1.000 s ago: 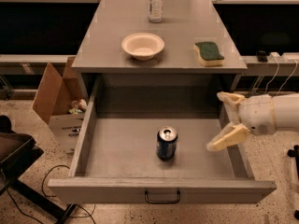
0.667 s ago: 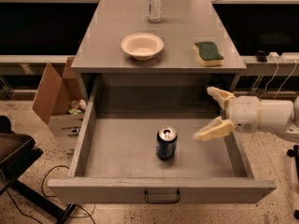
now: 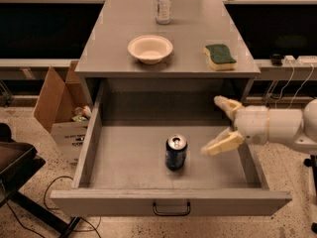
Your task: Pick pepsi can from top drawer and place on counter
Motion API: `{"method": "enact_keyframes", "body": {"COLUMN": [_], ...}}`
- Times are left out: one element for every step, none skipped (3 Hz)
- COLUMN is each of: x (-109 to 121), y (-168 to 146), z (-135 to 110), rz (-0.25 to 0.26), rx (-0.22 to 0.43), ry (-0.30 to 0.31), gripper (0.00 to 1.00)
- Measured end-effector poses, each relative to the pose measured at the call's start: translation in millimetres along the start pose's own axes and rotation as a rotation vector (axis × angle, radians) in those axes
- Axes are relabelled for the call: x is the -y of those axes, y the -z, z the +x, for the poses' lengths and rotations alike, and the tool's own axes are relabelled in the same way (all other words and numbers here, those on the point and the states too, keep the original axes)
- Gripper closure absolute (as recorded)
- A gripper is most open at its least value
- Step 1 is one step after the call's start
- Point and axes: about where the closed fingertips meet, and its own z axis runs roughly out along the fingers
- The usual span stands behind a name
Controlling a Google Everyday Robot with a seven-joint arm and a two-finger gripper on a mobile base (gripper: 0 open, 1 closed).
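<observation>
Nearest to the camera is the front panel of the top drawer [image 3: 114,202], with a small dark handle [image 3: 171,208] in its middle. The drawer is pulled fully out.

On the drawer floor, a little toward the front and near the middle, the pepsi can [image 3: 176,152] stands upright, so its long axis is vertical and the silver top faces up. Nothing touches it.

Just beside the can, on the right side of the view, is the gripper [image 3: 211,126]. It reaches in over the right wall of the drawer, and its two pale fingers [image 3: 221,144] are spread wide apart and hold nothing. The opening points toward the can, and the lower fingertip is near the can but apart from it. As I judge it, the can lies to the left of the gripper and a little more to the front, so the next move must go sideways and down until the fingers stand on both sides of the can.

Behind the drawer, the counter [image 3: 188,29] carries a bowl [image 3: 150,48], a green sponge [image 3: 220,56] and, farthest away, a clear bottle [image 3: 163,4].
</observation>
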Motion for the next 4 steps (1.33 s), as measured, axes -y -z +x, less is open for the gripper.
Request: {"method": "enact_keyframes", "body": {"x": [-7.9, -5.7, -8.9, -19.0], "y": [-21.9, -52.3, -74.9, -88.6], "z": [22.1, 40.9, 60.4, 76.2], "rz": [-0.022, -0.037, -0.060, -0.088], "rx": [-0.030, 0.010, 0.022, 0.030], "ry": [0.026, 0.029, 0.008, -0.015], "gripper": [0.00, 0.00, 0.00, 0.14]}}
